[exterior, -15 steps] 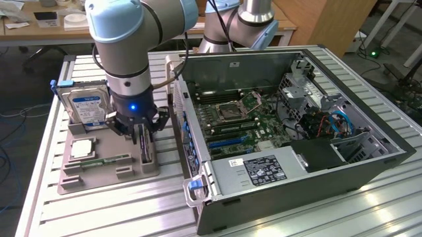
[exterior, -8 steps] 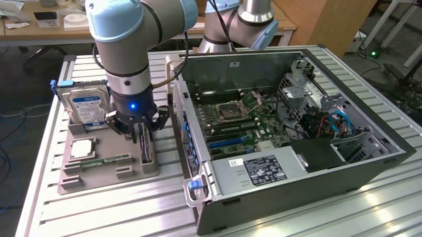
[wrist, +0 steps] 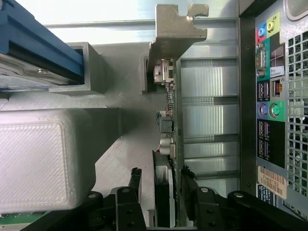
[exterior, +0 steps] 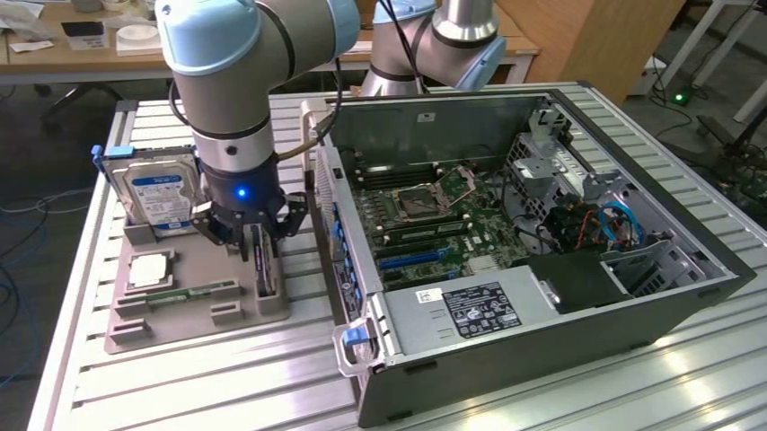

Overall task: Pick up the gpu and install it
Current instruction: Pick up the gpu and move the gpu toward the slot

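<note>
While upright, gpu [wrist: 169, 115] within tool [wrist: 161, 170].

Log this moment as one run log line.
stage: pick | gripper: open, straddling gpu | gpu: on edge, seated in grey holder, not lifted | install: not done

It was a robotics lab: a robot arm [exterior: 240, 135] stood over a slatted aluminium table [exterior: 180, 377] carrying an opened computer case [exterior: 540, 359], with wooden desks [exterior: 30, 56] and floor cables [exterior: 18, 211] around.
</note>
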### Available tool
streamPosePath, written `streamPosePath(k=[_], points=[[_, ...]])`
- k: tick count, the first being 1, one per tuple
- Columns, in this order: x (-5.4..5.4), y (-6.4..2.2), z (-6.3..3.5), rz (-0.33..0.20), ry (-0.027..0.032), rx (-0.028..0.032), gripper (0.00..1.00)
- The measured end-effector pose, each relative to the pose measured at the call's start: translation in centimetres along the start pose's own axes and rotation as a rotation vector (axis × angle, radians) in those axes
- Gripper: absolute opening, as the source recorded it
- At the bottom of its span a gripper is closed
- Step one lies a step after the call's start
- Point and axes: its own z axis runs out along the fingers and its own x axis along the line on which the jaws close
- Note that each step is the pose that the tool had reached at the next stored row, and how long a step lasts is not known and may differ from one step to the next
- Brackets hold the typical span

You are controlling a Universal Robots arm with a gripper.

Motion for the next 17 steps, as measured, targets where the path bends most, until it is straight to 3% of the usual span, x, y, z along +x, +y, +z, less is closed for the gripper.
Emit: streamPosePath(k=[7,8,15,16,17], points=[[0.00,0.00,0.01,0.000,-0.0001,0.0001,0.44],[0.00,0.00,0.01,0.000,-0.0001,0.0001,0.38],[0.00,0.00,0.01,0.000,-0.0002,0.0002,0.36],[0.00,0.00,0.01,0.000,-0.0002,0.0001,0.29],[0.00,0.00,0.01,0.000,-0.0001,0.0001,0.29]])
